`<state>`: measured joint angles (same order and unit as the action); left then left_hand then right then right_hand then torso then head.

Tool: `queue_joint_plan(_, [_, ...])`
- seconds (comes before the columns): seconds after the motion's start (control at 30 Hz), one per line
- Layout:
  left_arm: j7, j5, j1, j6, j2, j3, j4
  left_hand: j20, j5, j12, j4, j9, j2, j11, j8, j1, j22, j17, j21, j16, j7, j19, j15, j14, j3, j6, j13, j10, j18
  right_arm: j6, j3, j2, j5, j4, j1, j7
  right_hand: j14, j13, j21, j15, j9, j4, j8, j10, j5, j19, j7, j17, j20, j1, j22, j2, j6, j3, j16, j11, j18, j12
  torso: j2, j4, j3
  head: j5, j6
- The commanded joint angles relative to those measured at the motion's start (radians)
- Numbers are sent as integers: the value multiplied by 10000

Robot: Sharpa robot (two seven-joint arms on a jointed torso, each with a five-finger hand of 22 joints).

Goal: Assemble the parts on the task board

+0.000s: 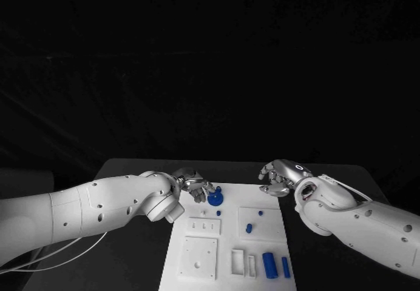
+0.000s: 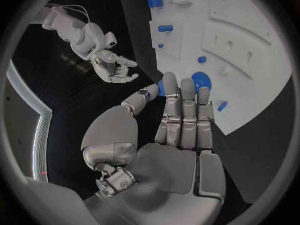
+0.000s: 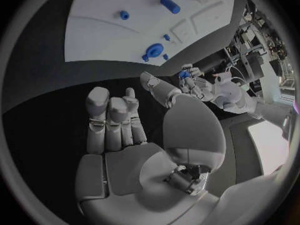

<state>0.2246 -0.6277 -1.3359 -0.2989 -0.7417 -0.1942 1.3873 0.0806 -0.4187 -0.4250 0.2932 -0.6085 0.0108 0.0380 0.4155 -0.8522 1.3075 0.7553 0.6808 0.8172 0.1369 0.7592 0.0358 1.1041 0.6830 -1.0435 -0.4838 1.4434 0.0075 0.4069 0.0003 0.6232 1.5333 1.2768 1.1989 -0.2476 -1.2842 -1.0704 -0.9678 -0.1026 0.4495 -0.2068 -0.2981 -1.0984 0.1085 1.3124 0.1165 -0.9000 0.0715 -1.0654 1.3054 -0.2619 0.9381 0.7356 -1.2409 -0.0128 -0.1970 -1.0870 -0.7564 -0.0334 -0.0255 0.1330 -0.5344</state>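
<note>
several blue parts already stand in the task board [image 1: 263, 225], so the assembly looks to be partway through, though how many seats remain to be filled cannot be told for sure. at the far end of the board a blue round part [image 1: 215, 197] sits beside the left hand [image 1: 194, 183], a small blue peg [image 1: 218, 213] stands just nearer, and another blue peg [image 1: 249, 228] stands in the square block at the board's middle. two blue cylinders [image 1: 275, 265] lie loose on the near right part of the board, next to empty white frames, and these seem to be what is left to place. the left hand is at the board's far left corner; the right wrist view shows a small blue piece [image 3: 184, 74] pinched at its fingertips, while its other fingers are stretched out straight over the board's edge. the right hand [image 1: 280, 177] hovers over the black table [image 1: 332, 176] just off the board's far right corner, fingers loosely curled and apart, holding nothing. judging by this, the piece in the left hand is the one now being seated near the round part, and the loose cylinders come after.
</note>
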Motion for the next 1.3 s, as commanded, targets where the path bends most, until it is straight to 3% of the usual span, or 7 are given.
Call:
queue_joint_plan(0.03, [1042,-1509,-8,1038,9,-18,-14,462,-68,-48,-9,-233,3,181,-28,-32,202,-17,50,54,-1011,-3,56,23,64,-1059,-35,-79,-75,479,54,127,-540,-81,33,524,-60,20,59,20,4,64,11,-39,70,-1,54,-9,8,-98,-5,-10,23,-18,56,42,-648,16,-3,-9,-6,30,-91])
queue_joint_plan(0.3, [1698,-1920,1,1299,160,-473,-229,546,-296,-248,-7,-466,-87,265,-41,126,209,-30,247,267,-1071,88,125,146,63,-1191,-227,37,-75,503,319,273,-964,-339,50,639,-67,55,69,10,3,62,10,-46,194,5,46,-17,20,-133,-3,-5,33,-22,66,51,-648,14,-11,3,-15,75,-341])
queue_joint_plan(0.37, [1736,-1951,26,1285,217,-473,-348,567,-230,-339,-8,-566,-154,286,-47,217,208,-27,312,360,-1094,75,144,159,97,-1243,-309,51,-75,502,396,290,-969,-394,50,658,-68,63,72,9,2,59,11,-47,229,6,45,-19,23,-144,-3,-4,33,-21,69,52,-648,13,-16,-4,-14,88,-408])
queue_joint_plan(0.4, [1764,-1970,45,1263,228,-474,-382,592,372,-398,-42,-643,-4,304,-68,102,192,-32,334,421,-1114,44,163,142,515,-1260,-366,31,-73,504,423,291,-999,-425,51,668,-67,67,74,8,2,58,12,-47,250,6,45,-20,25,-149,-3,0,33,-20,71,52,-648,14,-19,-3,-8,90,-420])
queue_joint_plan(0.43, [1775,-1992,58,1248,234,-474,-411,584,442,-456,-39,-716,9,304,-98,238,187,-50,380,480,-1113,55,162,143,765,-1292,-419,23,-75,504,445,291,-1026,-449,52,678,-67,72,76,8,1,57,13,-46,267,7,45,-21,27,-153,-2,3,32,-21,73,53,-648,13,-20,-4,-8,99,-453])
queue_joint_plan(0.73, [1847,-2694,203,1362,520,-475,-629,681,396,-803,-16,-1132,-9,377,-153,616,194,-98,664,815,-1189,115,236,191,1147,-1471,-677,34,-75,511,593,240,-1170,-585,118,756,-63,94,87,5,0,39,15,-40,357,2,43,-27,36,-180,0,12,34,-22,83,55,-648,13,-22,1,7,109,-622])
queue_joint_plan(1.3, [1863,-3995,659,1587,737,-472,-682,736,281,-1011,-15,-1385,23,398,-193,704,186,-142,811,1001,-1233,114,268,198,1248,-1575,-812,39,-75,447,626,78,-1202,-682,227,769,-60,109,93,4,-1,28,17,-35,405,0,42,-33,40,-191,3,25,36,-27,91,55,-648,11,-25,3,17,80,-881])
